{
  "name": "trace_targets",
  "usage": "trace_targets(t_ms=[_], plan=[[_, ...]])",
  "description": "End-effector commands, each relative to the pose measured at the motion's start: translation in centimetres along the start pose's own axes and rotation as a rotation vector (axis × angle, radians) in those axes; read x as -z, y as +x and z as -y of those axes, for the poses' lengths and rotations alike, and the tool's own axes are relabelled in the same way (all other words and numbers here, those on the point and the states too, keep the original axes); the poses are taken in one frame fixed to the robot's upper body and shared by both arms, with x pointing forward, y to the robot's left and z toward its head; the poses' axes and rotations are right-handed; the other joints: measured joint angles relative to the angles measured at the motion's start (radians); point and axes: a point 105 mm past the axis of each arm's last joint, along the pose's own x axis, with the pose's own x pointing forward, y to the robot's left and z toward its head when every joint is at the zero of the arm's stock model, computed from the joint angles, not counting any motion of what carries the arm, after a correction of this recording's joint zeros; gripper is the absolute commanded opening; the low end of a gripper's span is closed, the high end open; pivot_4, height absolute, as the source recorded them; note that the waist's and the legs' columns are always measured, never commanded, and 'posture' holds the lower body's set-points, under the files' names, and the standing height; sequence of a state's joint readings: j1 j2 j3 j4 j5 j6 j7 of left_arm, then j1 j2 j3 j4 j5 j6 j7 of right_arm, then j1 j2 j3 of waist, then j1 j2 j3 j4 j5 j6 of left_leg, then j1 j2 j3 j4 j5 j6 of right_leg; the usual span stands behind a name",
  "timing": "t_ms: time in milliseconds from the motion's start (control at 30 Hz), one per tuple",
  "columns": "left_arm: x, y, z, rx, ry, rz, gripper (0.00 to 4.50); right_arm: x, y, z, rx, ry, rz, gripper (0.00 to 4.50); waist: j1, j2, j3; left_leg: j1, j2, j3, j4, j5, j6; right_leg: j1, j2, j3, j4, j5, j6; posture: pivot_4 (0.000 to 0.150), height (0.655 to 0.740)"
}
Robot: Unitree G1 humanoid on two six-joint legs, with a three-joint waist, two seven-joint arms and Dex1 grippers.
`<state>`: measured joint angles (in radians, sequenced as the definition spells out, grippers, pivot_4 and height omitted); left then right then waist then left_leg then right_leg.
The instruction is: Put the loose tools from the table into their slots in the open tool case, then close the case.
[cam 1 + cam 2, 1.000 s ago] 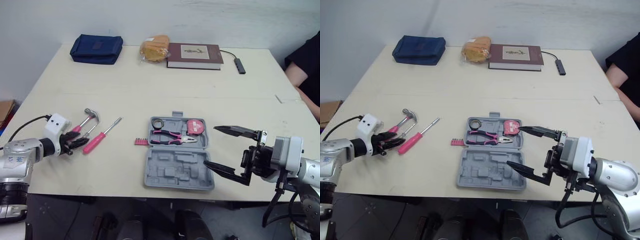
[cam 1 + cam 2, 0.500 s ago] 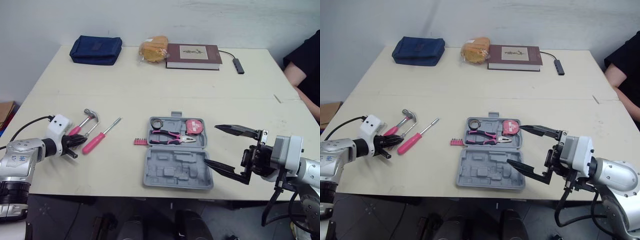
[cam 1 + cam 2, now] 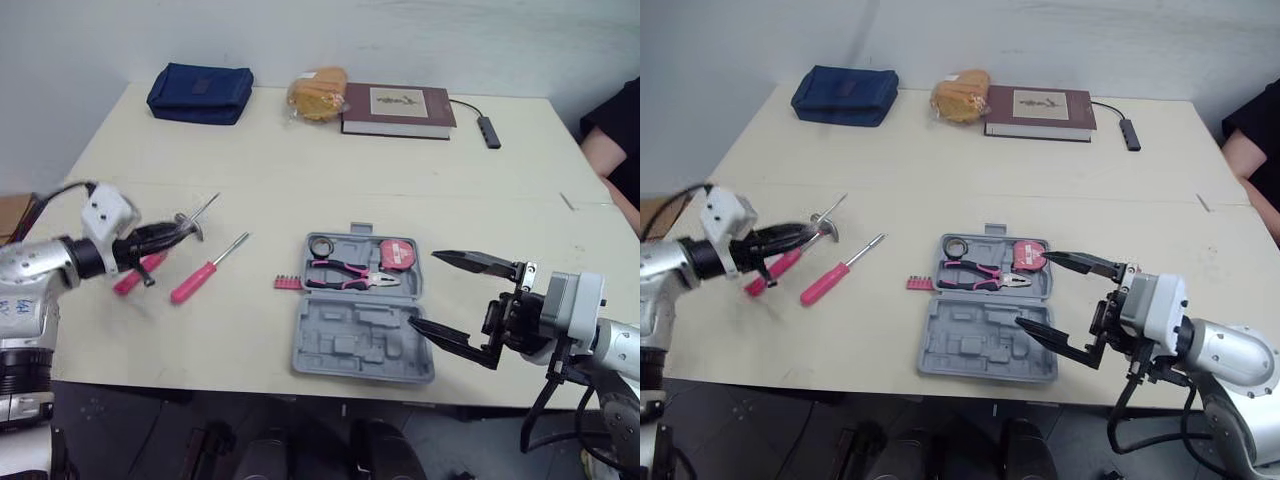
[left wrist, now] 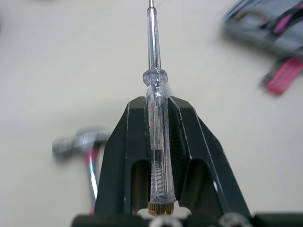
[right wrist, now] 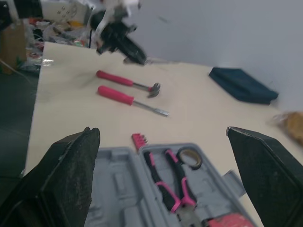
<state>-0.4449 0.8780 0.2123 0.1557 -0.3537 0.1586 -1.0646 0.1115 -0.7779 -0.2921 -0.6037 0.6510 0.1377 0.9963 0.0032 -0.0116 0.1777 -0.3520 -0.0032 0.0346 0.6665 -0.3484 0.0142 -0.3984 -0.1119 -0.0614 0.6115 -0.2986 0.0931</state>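
Far left, the left gripper [image 3: 166, 237] is seen with its jaws clamped on a clear-handled screwdriver [image 4: 154, 52], gripped around the handle with the shaft sticking out past the fingertips. It looks to be held up off the bench [image 3: 300, 180]. Right by it, a pink-handled hammer [image 3: 130, 279] is lying flat on the surface, and a pink screwdriver [image 3: 192, 288] is laid out just beside that, tip pointing away toward the far edge.

Moving along, a little strip of pink bits [image 3: 287, 283] is parked right up against the left side of the open tool case [image 3: 350, 345]. Inside the far half of the case, a tape roll [image 3: 322, 246], pliers [image 3: 350, 274] and a pink tape measure [image 3: 398, 253] are already seated. The near half is just bare grey moulding.

At the case's right edge, the right gripper [image 3: 423, 289] is held with jaws spread wide apart, nothing in them.

Along the back of the bench a navy pouch [image 3: 200, 93], a bagged bread roll [image 3: 315, 95], a book [image 3: 398, 108] and a small USB hub [image 3: 487, 130] can be made out, and a person's arm [image 3: 610, 150] is spotted at the far right.
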Motion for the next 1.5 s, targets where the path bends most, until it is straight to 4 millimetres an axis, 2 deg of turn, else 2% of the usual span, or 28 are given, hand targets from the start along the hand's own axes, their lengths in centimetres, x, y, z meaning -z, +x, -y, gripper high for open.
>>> trace_targets(t_ms=[33, 167, 233, 300, 433, 500, 633, 800, 1100, 1500], plan=[[-3.3, 2.8, 4.6, 0.272, 0.079, 0.076, 0.03, 0.0, -1.7, 0.9, 0.027, -0.013, -0.049, 4.50, 0.000, 0.000, 0.000, 0.000, 0.000, 0.000, 0.000, 0.000, 0.000, 0.001, 0.000, 0.000, 0.000, 0.000, 0.001, 0.150, 0.7400], [-5.1, 5.3, 8.7, 0.447, 0.088, 0.075, 0.03, 0.6, -2.6, 0.2, 0.029, -0.001, -0.093, 4.50, 0.003, 0.000, 0.000, -0.001, 0.000, 0.000, 0.000, 0.000, 0.002, 0.002, 0.001, -0.001, -0.001, 0.001, 0.002, 0.150, 0.7400], [-5.0, 6.2, 10.6, 0.522, 0.128, 0.028, 0.03, 0.9, -3.0, -0.3, 0.041, 0.006, -0.108, 4.50, 0.005, 0.000, 0.000, -0.001, 0.000, 0.000, 0.001, 0.000, 0.002, 0.002, 0.001, -0.001, -0.001, 0.001, 0.003, 0.150, 0.7400], [-4.7, 6.8, 11.6, 0.562, 0.187, -0.010, 0.03, 1.1, -3.2, -0.6, 0.048, 0.013, -0.123, 4.50, 0.005, 0.000, 0.000, 0.000, 0.000, 0.001, 0.001, 0.001, 0.002, 0.002, 0.003, 0.000, -0.001, 0.002, 0.003, 0.150, 0.7400], [-4.8, 9.6, 13.0, 0.558, 0.172, -0.044, 0.03, 1.6, -3.8, -1.4, 0.083, 0.043, -0.151, 4.50, 0.011, 0.001, 0.001, 0.001, 0.000, 0.002, 0.001, 0.001, 0.002, 0.003, 0.003, 0.002, -0.001, 0.002, 0.003, 0.150, 0.7400], [-4.5, 10.3, 13.3, 0.568, 0.188, -0.088, 0.03, 1.7, -3.8, -1.6, 0.089, 0.046, -0.160, 4.50, 0.020, 0.001, 0.001, 0.001, 0.000, 0.001, 0.002, 0.001, 0.003, 0.003, 0.004, 0.002, -0.002, 0.002, 0.003, 0.150, 0.7400], [-4.3, 12.3, 14.0, 0.607, 0.294, -0.169, 0.03, 1.7, -4.0, -1.9, 0.126, 0.054, -0.159, 4.50, 0.021, 0.001, 0.001, 0.000, 0.000, 0.002, 0.002, 0.001, 0.003, 0.002, 0.008, 0.003, 0.000, 0.002, 0.004, 0.150, 0.7400], [-5.5, 14.8, 15.2, 0.624, 0.375, -0.174, 0.03, 1.7, -3.7, -2.5, 0.138, 0.058, -0.159, 4.50, 0.024, 0.001, 0.001, -0.001, 0.000, 0.002, 0.004, 0.001, 0.004, 0.003, 0.011, 0.004, -0.001, 0.003, 0.006, 0.150, 0.7400], [-4.0, 15.2, 15.4, 0.628, 0.380, -0.298, 0.03, 1.6, -3.5, -3.0, 0.154, 0.063, -0.155, 4.50, 0.021, 0.001, 0.001, -0.001, 0.001, 0.002, 0.010, 0.000, 0.005, 0.002, 0.011, 0.007, -0.001, 0.003, 0.006, 0.150, 0.7400], [-3.5, 15.5, 16.0, 0.630, 0.332, -0.320, 0.03, 1.4, -3.3, -3.2, 0.163, 0.063, -0.150, 4.50, 0.022, 0.001, 0.001, -0.003, 0.001, 0.002, 0.013, -0.001, 0.006, 0.002, 0.007, 0.007, -0.001, 0.003, 0.006, 0.150, 0.7400]])
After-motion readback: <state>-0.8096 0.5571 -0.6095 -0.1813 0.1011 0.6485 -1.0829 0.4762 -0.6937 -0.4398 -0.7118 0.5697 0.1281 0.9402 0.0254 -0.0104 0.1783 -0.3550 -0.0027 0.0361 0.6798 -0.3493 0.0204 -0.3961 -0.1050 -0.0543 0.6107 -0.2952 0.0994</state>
